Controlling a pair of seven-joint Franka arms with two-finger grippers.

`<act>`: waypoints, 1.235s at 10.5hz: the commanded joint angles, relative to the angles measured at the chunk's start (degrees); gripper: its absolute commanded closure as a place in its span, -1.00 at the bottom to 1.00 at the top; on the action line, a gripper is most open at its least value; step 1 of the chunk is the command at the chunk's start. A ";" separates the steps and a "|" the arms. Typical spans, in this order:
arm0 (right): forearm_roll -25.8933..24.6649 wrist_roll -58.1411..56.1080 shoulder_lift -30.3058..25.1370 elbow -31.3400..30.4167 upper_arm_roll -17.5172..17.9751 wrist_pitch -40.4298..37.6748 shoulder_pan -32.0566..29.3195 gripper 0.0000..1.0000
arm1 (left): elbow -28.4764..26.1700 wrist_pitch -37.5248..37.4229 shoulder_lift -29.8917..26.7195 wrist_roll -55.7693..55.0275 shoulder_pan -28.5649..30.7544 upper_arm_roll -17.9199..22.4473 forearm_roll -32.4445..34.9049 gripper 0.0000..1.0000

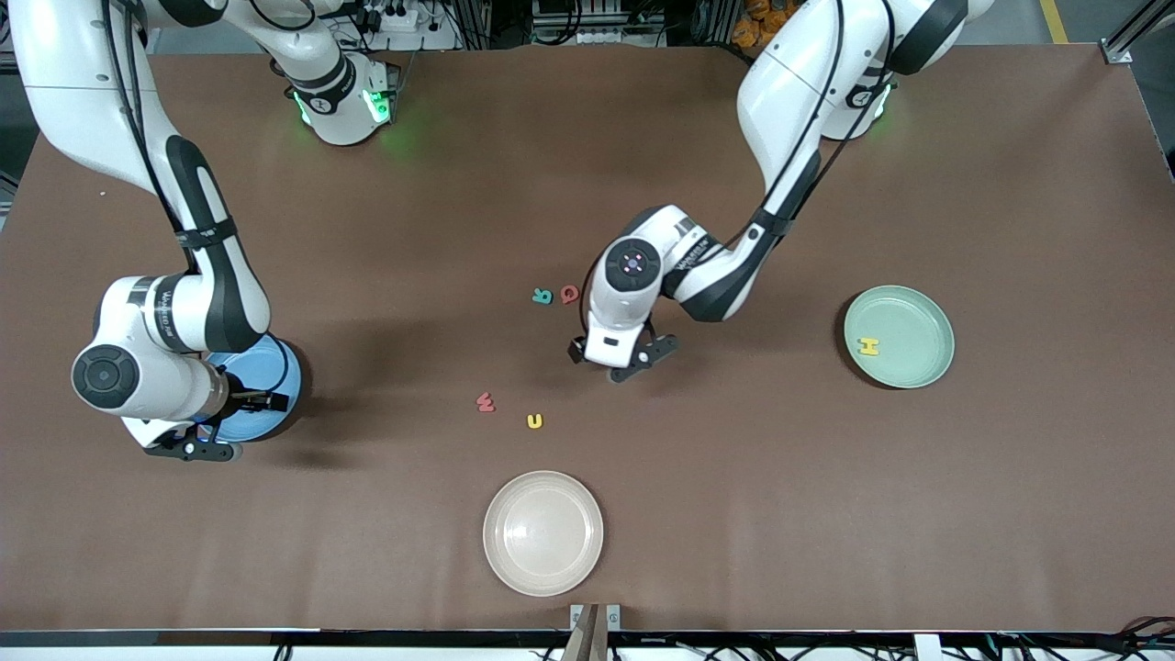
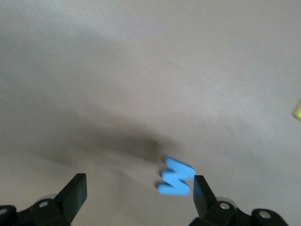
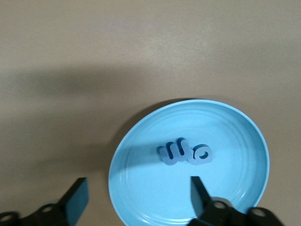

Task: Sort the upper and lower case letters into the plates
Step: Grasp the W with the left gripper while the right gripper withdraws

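Only flat letters (image 3: 184,153), round plate (image 3: 244,141)

place: probably lab | evidence: brown table (image 1: 918,514), cables (image 1: 395,18), aluminium framing (image 1: 1124,37)

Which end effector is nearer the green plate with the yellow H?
Left. The left end effector is over the table's middle, some way from the green plate; the right end effector hangs over the blue plate.

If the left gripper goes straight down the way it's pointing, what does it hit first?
Most likely the blue letter on the brown table. The left gripper hangs over it with jaws open, the letter close by one jaw, so that jaw may meet it first. Height above it is unclear.
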 commanded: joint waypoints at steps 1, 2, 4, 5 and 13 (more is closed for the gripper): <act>-0.69 0.78 -1.72 -1.31 0.83 -0.27 -0.17 -1.00 | 3.30 0.16 2.06 0.27 -2.03 0.90 -0.87 -1.00; -0.60 0.78 -1.72 -1.22 0.92 -0.18 -0.17 -1.00 | 3.39 0.77 2.32 1.23 -3.00 1.95 -0.70 -1.00; -0.43 0.78 -1.63 -1.40 1.09 -0.18 -0.17 -1.00 | 4.00 2.08 3.55 4.57 -3.53 3.45 -0.08 -1.00; -0.43 0.69 -1.63 -1.48 1.71 -0.18 -0.17 -1.00 | 5.14 2.27 4.69 4.58 -4.14 4.06 -0.08 -1.00; -0.34 0.16 -1.02 -1.75 2.06 -0.09 -0.25 -1.00 | 9.72 2.27 8.57 3.79 -8.19 6.44 -0.17 -0.66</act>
